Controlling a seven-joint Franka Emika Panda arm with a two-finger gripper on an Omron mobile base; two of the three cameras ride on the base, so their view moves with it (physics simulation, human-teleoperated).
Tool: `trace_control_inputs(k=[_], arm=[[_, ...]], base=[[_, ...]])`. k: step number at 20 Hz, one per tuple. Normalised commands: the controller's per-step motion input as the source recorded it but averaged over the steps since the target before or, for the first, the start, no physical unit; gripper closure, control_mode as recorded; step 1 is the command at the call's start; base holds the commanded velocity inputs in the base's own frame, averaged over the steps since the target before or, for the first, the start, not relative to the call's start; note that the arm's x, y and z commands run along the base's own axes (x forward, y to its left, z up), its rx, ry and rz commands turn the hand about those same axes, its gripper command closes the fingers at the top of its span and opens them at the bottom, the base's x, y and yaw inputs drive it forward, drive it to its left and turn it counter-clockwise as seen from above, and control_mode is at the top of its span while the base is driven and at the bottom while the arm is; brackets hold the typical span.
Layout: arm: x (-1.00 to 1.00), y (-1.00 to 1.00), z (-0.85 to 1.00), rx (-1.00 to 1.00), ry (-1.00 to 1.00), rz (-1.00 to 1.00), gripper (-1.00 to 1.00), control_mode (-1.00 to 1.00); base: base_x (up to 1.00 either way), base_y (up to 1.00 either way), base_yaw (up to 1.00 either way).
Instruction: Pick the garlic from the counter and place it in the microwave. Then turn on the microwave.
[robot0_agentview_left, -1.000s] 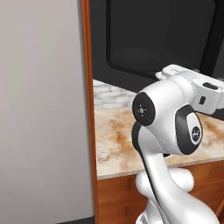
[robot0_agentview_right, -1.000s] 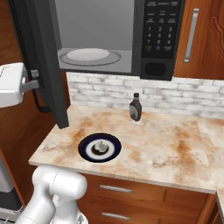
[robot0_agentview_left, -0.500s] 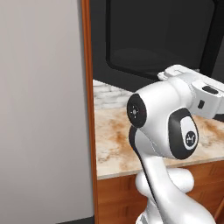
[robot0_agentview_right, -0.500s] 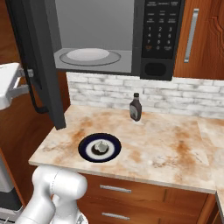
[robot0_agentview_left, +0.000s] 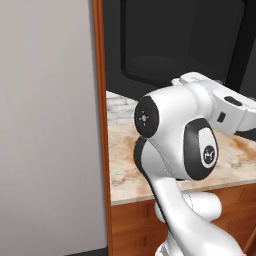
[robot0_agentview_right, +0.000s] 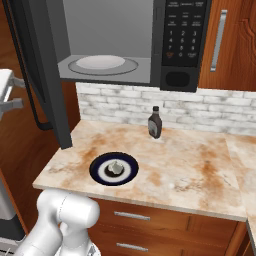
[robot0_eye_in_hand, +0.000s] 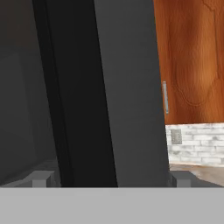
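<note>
Since a second ago my hand has slid left toward the edge of the right base view, leaving a sliver of white arm (robot0_agentview_right: 7, 92) beside the swung-out door (robot0_agentview_right: 42, 70). From the hand camera I see the two finger tips (robot0_eye_in_hand: 41, 178) spread wide apart at the bottom, one on each side of the door's dark edge (robot0_eye_in_hand: 109, 87), and nothing sits between them; the gripper (robot0_eye_in_hand: 111, 179) is released and empty. I think the door edge is close in front of the fingers, but I cannot tell whether they touch it.

Beyond the door, the hand camera catches a wooden cabinet (robot0_eye_in_hand: 192, 57) and brick wall (robot0_eye_in_hand: 197, 144). In the right base view the microwave (robot0_agentview_right: 150, 45) stands open, with a pale turntable (robot0_agentview_right: 102, 62) inside and the button panel (robot0_agentview_right: 185, 30) on its right.

Below it, the garlic (robot0_agentview_right: 115, 167) sits in the middle of a dark-rimmed plate (robot0_agentview_right: 100, 162) on the counter (robot0_agentview_right: 200, 170), near the front edge. A bottle (robot0_agentview_right: 155, 123) stands upright farther back by the wall, well apart from the plate.

In the left base view, my arm's elbow (robot0_agentview_left: 180, 135) blocks much of the counter.
</note>
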Motion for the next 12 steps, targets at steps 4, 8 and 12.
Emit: trace_control_inputs(k=[4, 8, 12], arm=[[0.12, 0.1, -0.01, 0.08, -0.02, 0.25, -1.0, -1.0], [-0.15, 0.07, 0.0, 0.04, -0.08, 0.33, -1.0, -1.0], [-0.36, -0.02, 0.01, 0.14, -0.09, 0.27, -1.0, -1.0]], base=[[0.0, 0.0, 0.0], [0.0, 0.0, 0.0], [0.0, 0.0, 0.0]])
